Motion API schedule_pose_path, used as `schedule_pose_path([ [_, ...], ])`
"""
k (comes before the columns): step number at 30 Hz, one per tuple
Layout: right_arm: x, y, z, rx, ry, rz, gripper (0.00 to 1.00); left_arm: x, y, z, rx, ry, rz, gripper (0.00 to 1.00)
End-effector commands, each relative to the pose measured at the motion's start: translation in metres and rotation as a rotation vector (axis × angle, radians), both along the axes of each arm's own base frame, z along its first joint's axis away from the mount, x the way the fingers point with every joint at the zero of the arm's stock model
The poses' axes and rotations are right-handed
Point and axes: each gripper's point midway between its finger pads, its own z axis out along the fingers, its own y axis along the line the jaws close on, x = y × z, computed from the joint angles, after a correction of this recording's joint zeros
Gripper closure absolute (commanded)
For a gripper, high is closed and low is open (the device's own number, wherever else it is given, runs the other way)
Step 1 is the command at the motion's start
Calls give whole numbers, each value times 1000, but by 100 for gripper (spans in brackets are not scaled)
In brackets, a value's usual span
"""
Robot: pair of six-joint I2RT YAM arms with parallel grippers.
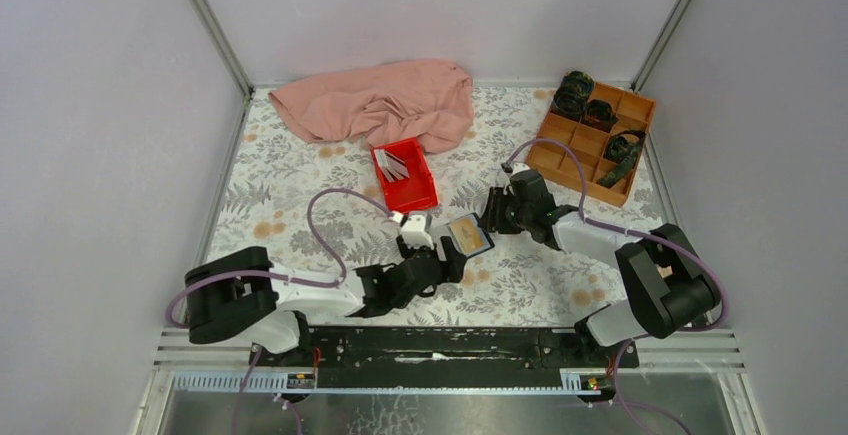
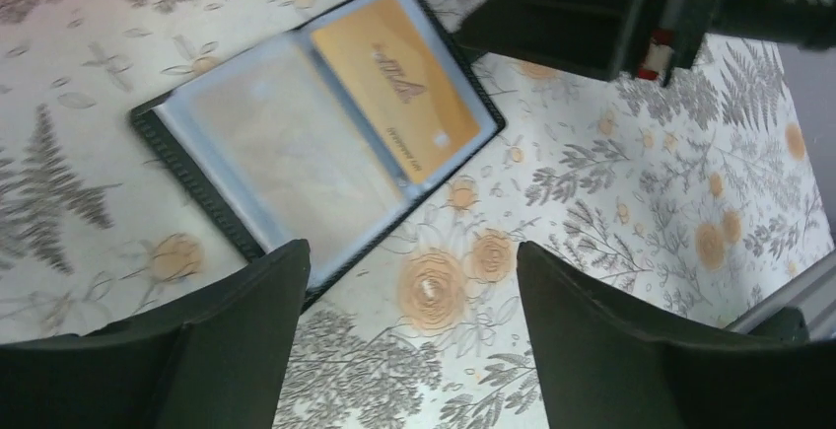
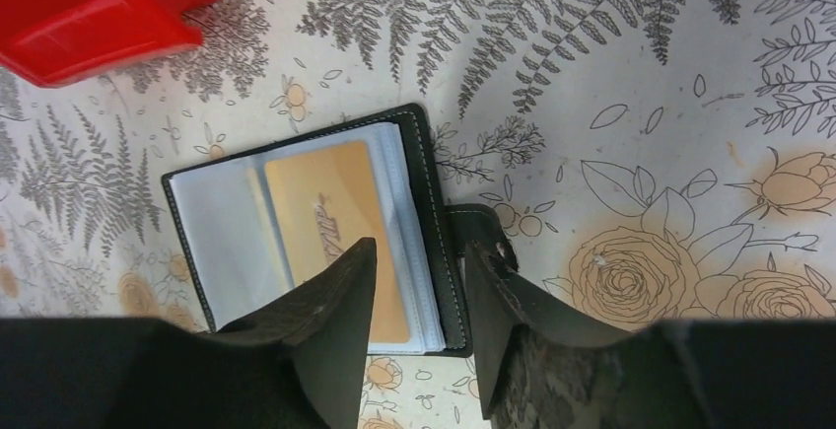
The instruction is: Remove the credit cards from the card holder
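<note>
The card holder point(image 1: 468, 234) lies open on the floral table cover between the two arms, black outside with clear pockets inside. An orange-gold credit card point(image 2: 399, 84) sits in its right pocket; the left pocket point(image 2: 286, 148) looks pale. More credit cards point(image 1: 393, 165) lie in the red tray. My left gripper point(image 2: 414, 281) stands open just in front of the holder's near edge, with only the table cover between its fingers. My right gripper point(image 3: 422, 251) hovers open over the holder's point(image 3: 315, 222) right edge, one finger above the orange card point(image 3: 325, 212), the other by the black closing tab point(image 3: 483, 227).
The red tray point(image 1: 420, 195) stands just behind the holder. A crumpled pink cloth point(image 1: 380, 100) lies at the back. A wooden compartment box point(image 1: 590, 140) with dark items sits at the back right. Grey walls close in the table on both sides.
</note>
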Motion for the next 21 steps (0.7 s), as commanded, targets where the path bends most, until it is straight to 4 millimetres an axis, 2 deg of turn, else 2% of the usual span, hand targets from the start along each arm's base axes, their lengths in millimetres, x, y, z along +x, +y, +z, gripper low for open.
schedule_pose_path([
  [1,4,-1,-1,-22,-3,-10,59,9,15,6,-155,34,69,14],
  [5,-8,-2,-12,-7,34,-1,78,14,21,1,-214,62,73,14],
  [8,-21,-1,-18,26,57,7,87,14,19,-1,-244,68,51,16],
  [14,-42,-11,-24,24,75,9,93,16,15,7,-278,48,-8,17],
  [21,-54,-10,-16,64,71,19,96,28,16,21,-294,20,-25,17],
])
